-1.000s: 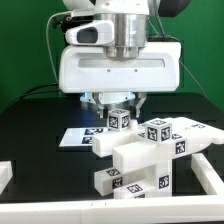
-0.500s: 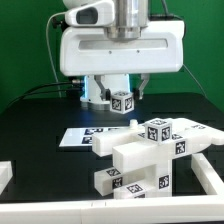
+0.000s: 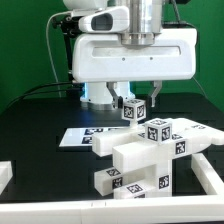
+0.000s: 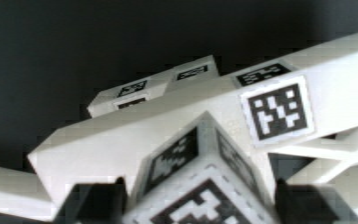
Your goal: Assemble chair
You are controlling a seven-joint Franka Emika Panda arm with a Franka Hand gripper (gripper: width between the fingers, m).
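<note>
So the white Franka arm's two-finger gripper (image 3: 135, 103) is up in the air with a small white plastic block (image 3: 134, 109) carrying black-and-white square tags pinched between its part-open fingers. Below it, the chunky white plastic chair assembly (image 3: 150, 150) sits on the black table (image 3: 35, 130), with the flat white marker board (image 3: 78, 137) just behind on the exterior view's left.

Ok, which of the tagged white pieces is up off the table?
The small tagged block between the gripper fingers; the other chair pieces sit in the pile below.
</note>
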